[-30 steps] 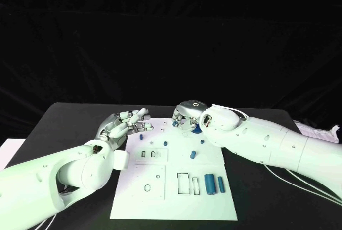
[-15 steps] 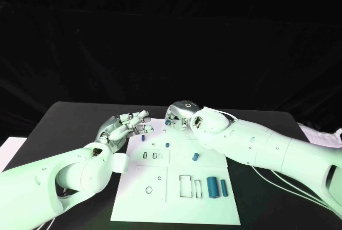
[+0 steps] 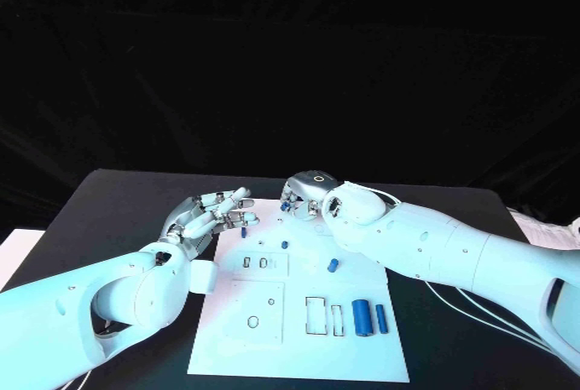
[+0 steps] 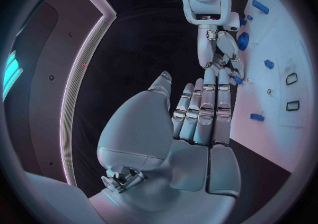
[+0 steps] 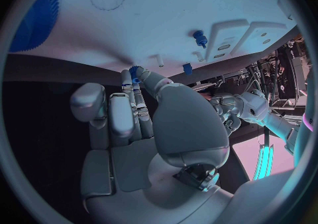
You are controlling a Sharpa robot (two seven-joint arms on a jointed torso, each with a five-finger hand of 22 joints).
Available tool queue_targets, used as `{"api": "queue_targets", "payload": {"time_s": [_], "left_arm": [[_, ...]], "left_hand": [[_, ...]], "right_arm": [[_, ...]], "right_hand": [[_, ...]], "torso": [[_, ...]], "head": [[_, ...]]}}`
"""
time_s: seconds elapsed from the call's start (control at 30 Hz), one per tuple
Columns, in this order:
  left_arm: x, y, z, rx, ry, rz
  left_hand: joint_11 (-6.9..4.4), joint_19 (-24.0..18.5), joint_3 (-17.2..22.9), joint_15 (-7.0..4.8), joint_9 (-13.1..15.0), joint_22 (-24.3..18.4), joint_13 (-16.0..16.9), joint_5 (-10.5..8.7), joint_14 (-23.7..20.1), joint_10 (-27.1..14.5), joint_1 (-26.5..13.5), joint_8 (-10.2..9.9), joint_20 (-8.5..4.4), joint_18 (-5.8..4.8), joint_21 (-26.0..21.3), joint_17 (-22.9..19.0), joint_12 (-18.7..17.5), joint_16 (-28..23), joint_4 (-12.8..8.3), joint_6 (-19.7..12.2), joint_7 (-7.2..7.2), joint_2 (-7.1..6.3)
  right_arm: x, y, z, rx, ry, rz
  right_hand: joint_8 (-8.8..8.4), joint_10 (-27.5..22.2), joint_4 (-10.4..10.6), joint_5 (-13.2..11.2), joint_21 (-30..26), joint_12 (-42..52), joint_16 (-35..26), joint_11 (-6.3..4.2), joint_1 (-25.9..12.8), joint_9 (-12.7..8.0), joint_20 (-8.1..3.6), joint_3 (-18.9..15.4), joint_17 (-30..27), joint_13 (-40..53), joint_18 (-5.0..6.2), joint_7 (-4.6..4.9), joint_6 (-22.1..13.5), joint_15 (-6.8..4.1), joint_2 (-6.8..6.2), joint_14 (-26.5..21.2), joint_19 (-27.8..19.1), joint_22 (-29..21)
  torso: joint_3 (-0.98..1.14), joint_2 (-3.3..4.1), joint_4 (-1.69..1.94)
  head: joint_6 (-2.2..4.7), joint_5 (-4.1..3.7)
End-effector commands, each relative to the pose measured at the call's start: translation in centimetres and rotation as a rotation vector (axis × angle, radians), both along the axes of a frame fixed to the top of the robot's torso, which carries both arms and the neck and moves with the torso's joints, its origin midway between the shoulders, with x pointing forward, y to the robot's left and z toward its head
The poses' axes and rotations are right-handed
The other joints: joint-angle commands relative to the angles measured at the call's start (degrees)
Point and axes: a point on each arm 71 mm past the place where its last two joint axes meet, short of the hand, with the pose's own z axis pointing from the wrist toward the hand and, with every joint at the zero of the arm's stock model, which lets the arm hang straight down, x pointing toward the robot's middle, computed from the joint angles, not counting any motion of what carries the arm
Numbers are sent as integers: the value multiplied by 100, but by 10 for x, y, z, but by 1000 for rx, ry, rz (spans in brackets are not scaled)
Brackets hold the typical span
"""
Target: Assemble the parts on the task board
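The white task board (image 3: 302, 340) lies mid-table. My right hand (image 3: 306, 199) hovers over its far edge and pinches a small blue part (image 3: 285, 206) between thumb and fingertip; the right wrist view shows this small blue part (image 5: 135, 70) at the fingertips. My left hand (image 3: 209, 214) is beside the board's far left corner, fingers straight and apart, holding nothing. On the board are a small peg (image 3: 243, 234), another peg (image 3: 284, 244), a short piece (image 3: 333, 265), a thick blue cylinder (image 3: 360, 313) and a slim one (image 3: 380, 318). A blue gear (image 5: 38, 16) sits near the right hand.
Several empty slots and holes (image 3: 314, 313) are cut into the board's near half. The black table (image 3: 115, 214) extends around the board on both sides. My right forearm (image 3: 447, 247) crosses above the board's far right corner.
My right hand has moved a little leftward along the board's far edge, closer to the left hand, still pinching the small blue part. The left hand has barely moved.
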Motion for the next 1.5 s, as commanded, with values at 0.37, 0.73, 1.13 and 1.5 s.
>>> {"api": "queue_targets", "payload": {"time_s": [0.37, 0.73, 1.13, 1.5], "left_arm": [[1, 3, 3, -7, -12, -6], [0, 2, 5, -9, -13, -10], [1, 2, 5, -8, -14, -9], [3, 6, 4, -4, -16, -3]], "left_hand": [[27, -1, -11, 44, -3, -9, -4, -24, 0, 5, -18, -29, 43, 64, -29, 9, -28, -32, -6, 2, 76, 49], [30, -8, -13, 47, -3, -15, -4, -23, -9, 2, -17, -35, 46, 62, -37, 17, -39, -48, -12, 1, 78, 53], [30, -8, -13, 47, -3, -15, -4, -23, -9, 2, -17, -35, 46, 62, -37, 17, -39, -48, -12, 1, 78, 53], [30, -10, -14, 49, -2, -18, -3, -23, -12, 1, -13, -38, 47, 62, -41, 22, -44, -56, -18, 1, 77, 53]], "right_arm": [[-1, -3, 1, -38, -21, -38], [1, 0, -1, -54, -5, -57], [2, -1, 2, -29, -24, -55], [-18, -33, 22, 90, -52, -59]], "right_hand": [[8, -2, 25, 1, 54, -3, 27, 16, -16, 90, 19, 14, 11, -1, -110, 13, 57, -1, -80, 196, -4, 25], [-17, -33, 65, -22, 59, -13, 28, 25, -60, 93, 25, -2, 3, -7, -106, 19, 32, 6, -121, 190, -23, 19], [-85, -1188, 212, -160, -558, -18, -653, 279, -126, -92, 237, -345, -934, -39, 56, 234, -885, 220, -517, -33, -527, -945], [-17, -634, 292, 31, -385, 188, -486, 208, -36, -41, 209, -414, -708, 62, 22, 227, -675, 164, -423, 67, -370, -696]], "torso": [[-8, 25, 20], [-16, 33, 17], [-11, 35, 22], [-3, 19, -22]], "head": [[-19, -3], [-33, -14], [-35, -17], [8, -9]]}}
